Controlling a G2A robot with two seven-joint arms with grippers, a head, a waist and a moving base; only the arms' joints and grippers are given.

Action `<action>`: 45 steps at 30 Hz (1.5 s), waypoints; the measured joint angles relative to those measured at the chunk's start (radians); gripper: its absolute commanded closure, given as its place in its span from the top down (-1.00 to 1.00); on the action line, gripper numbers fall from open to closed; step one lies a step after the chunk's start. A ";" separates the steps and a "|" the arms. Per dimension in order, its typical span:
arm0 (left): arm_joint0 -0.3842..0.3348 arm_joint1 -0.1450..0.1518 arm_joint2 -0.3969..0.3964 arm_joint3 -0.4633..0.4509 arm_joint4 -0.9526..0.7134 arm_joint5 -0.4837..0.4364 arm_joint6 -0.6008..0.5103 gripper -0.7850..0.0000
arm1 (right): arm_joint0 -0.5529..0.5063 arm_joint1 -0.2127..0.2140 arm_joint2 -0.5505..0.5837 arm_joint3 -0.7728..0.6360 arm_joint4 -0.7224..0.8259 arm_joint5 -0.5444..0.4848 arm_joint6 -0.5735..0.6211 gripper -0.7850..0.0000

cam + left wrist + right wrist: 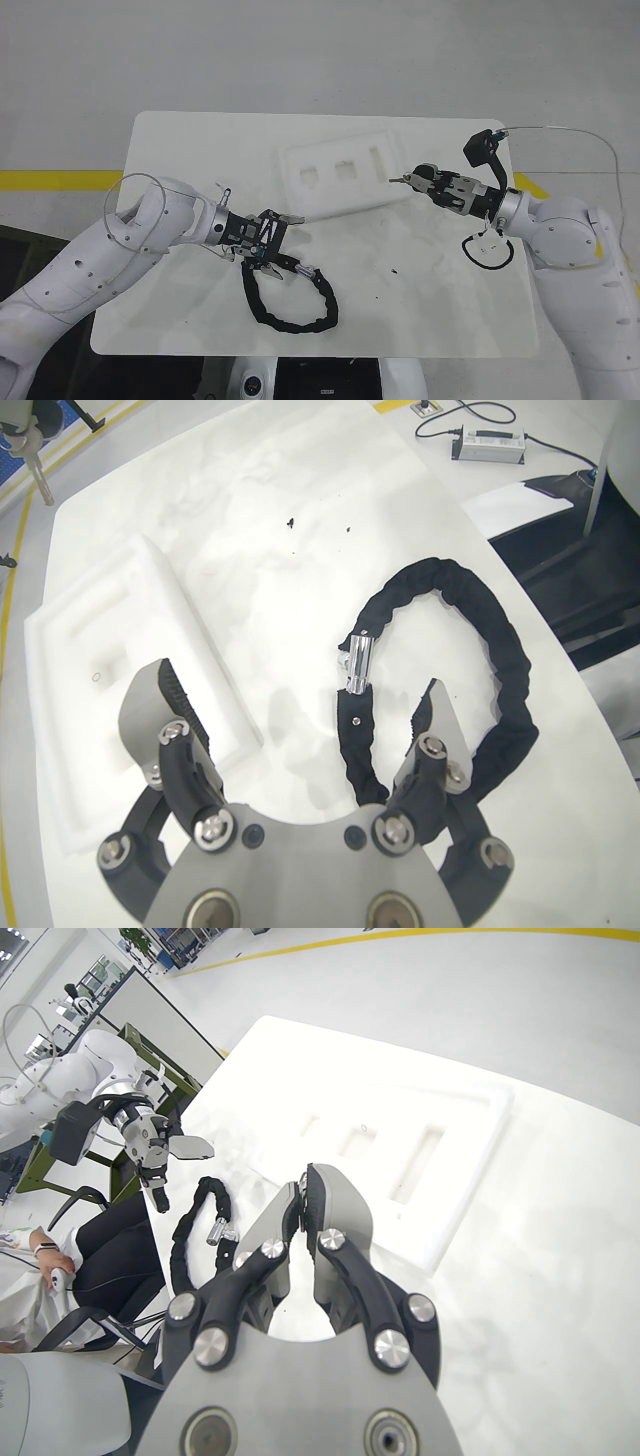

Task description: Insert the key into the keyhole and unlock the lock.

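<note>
A black fabric-sleeved chain lock (292, 302) lies looped near the table's front, its chrome cylinder (359, 665) joining the two ends. My left gripper (300, 682) hovers open well above it, the cylinder sitting between the fingers, closer to one of them. The same lock (218, 1232) and left gripper (177, 1173) appear farther off in the right wrist view. My right gripper (301, 1190) is shut on the key, held in the air over the table's right part beside the foam tray (345, 175). The key (42, 482) points sideways from that gripper (400, 181).
The white foam tray (75, 635) with three recesses lies at mid-table, close beside the left gripper. A few black specks (290, 522) dot the white table (430, 300). A black cable loop (487, 250) hangs under the right wrist.
</note>
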 measured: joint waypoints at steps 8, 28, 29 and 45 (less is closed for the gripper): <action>0.000 0.000 -0.001 -0.001 0.005 0.000 0.001 1.00 | 0.000 0.000 0.000 0.000 0.000 0.000 0.000 -1.00; 0.015 -0.016 0.069 -0.066 0.052 0.000 -0.121 1.00 | 0.000 0.000 0.000 0.000 0.000 0.000 0.000 -1.00; 0.010 -0.020 0.085 -0.064 0.057 0.000 -0.130 1.00 | 0.000 0.000 0.000 0.000 0.000 0.000 0.000 -1.00; -0.015 -0.076 0.159 0.041 0.013 0.000 -0.182 1.00 | 0.000 0.000 0.000 0.000 0.000 0.000 0.000 -1.00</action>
